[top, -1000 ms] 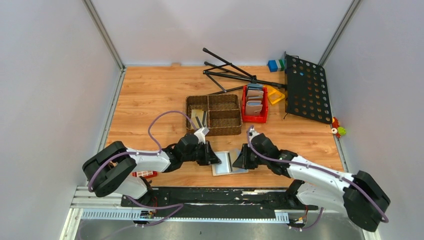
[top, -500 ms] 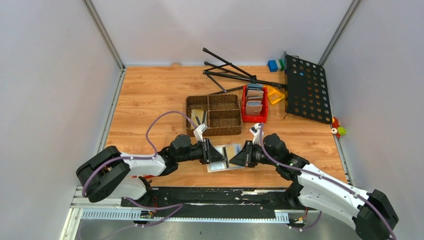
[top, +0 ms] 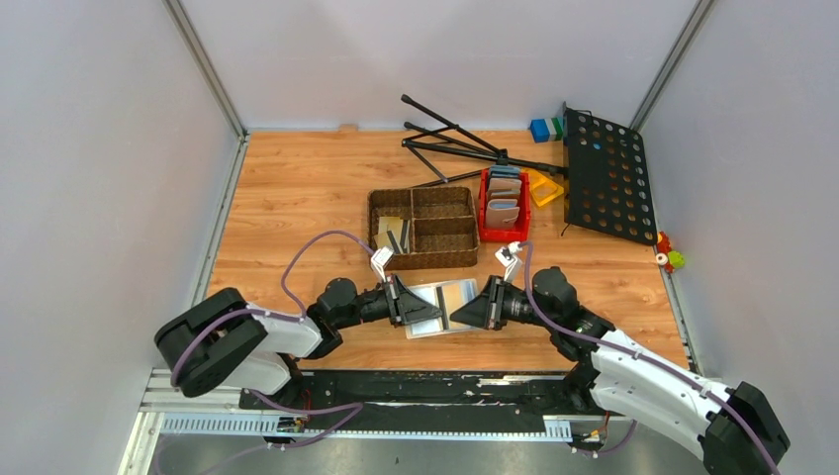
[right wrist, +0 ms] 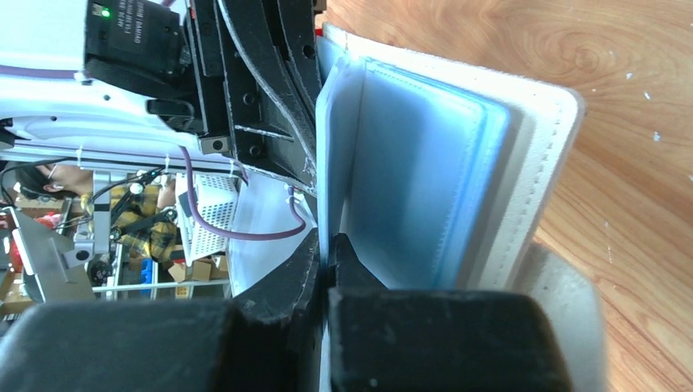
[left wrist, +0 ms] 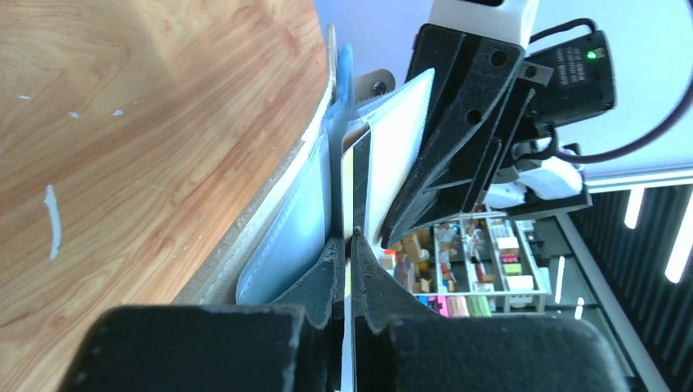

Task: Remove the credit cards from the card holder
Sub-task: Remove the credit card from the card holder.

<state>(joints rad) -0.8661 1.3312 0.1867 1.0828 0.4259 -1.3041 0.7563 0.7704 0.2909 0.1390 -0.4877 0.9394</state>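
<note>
The card holder lies open near the front of the tabletop, between the two arms, with its pale blue pockets up; from above I cannot tell if it rests on the wood or is lifted a little. The left fingers are pressed narrow on the thin edge of one card, which stands out of a pocket, so this seems to be the step of pulling it free. The right fingers are also closed narrow, on one pale blue pocket leaf of the card holder, and they hold it from the other side. Some credit cards already lie in a left compartment of the woven basket behind, so the task is probably partly done. Several things could go wrong from here. The left grip takes only a small strip of a smooth card, so the card can slip out if the pocket is tight. If the pull is not along the pocket, the card can bend or jam against the seam. The right fingers hold only a soft leaf and not the stiff beige cover; this leaf can stretch or slide away, and then the whole card holder follows the card. A second card in the same pocket may also come out and fall on the tabletop. Finally, the two pairs of fingers are very near each other, so a small error of direction can make them collide.
</note>
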